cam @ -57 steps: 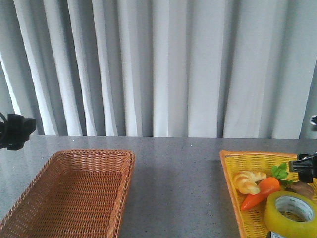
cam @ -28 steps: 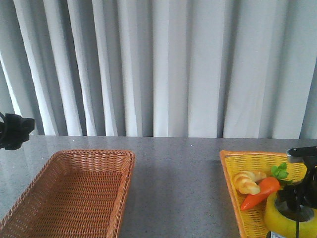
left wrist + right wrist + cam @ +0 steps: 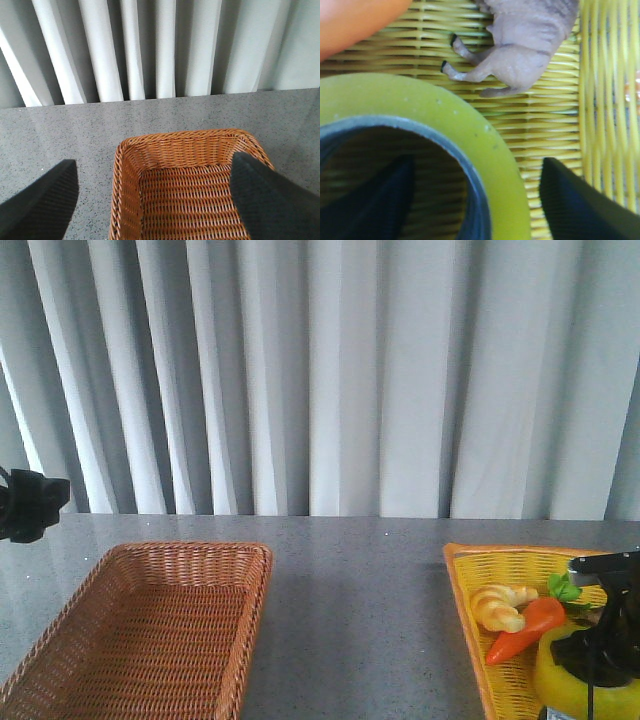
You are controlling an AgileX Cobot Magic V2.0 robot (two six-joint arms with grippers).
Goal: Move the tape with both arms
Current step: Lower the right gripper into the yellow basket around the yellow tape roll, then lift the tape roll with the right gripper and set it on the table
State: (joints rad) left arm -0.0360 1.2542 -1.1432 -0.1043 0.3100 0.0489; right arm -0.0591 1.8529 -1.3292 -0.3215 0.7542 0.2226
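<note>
The yellow tape (image 3: 548, 677) lies flat in the yellow basket (image 3: 468, 572) at the front right. My right gripper (image 3: 600, 652) is down on top of it and covers its core. In the right wrist view the tape's wall (image 3: 470, 135) runs between the fingers of the right gripper (image 3: 480, 200). One finger is inside the core and one is outside, each with a gap to the wall, so the gripper is open. My left arm (image 3: 25, 505) hangs at the far left. The left gripper (image 3: 155, 200) is open and empty above the brown basket (image 3: 180, 136).
The brown wicker basket (image 3: 190, 550) stands at the front left. The yellow basket also holds a toy carrot (image 3: 525, 628), a bread roll (image 3: 500, 605), green leaves (image 3: 565, 588) and a small toy animal (image 3: 525, 45). White curtains hang behind the grey table.
My right arm came in from the right edge and down onto the tape, so its core is now covered. The left arm has barely moved.
</note>
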